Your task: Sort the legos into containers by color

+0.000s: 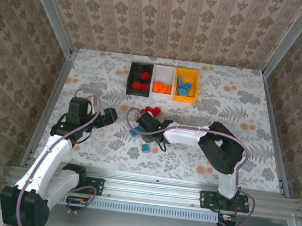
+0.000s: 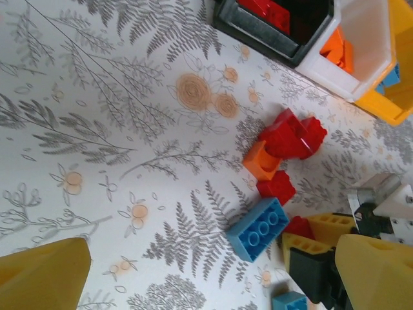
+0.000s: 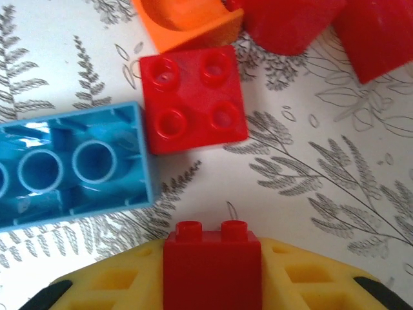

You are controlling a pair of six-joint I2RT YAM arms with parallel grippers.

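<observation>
Sitting pinched between right fingers [image 3: 310, 278]: small red lego [image 3: 211, 271].

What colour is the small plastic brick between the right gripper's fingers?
Red; the small red plastic brick shows best in the right wrist view.

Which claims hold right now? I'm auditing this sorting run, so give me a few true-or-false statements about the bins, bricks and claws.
1. The black bin holds red bricks. True.
2. The white bin holds blue pieces. False: orange bricks lie in it.
3. The right claw grips a red brick. True.
4. The left claw is shut on something. False: it is open and empty.
5. Every piece is binned. False: a blue brick and others lie loose on the table.
</observation>
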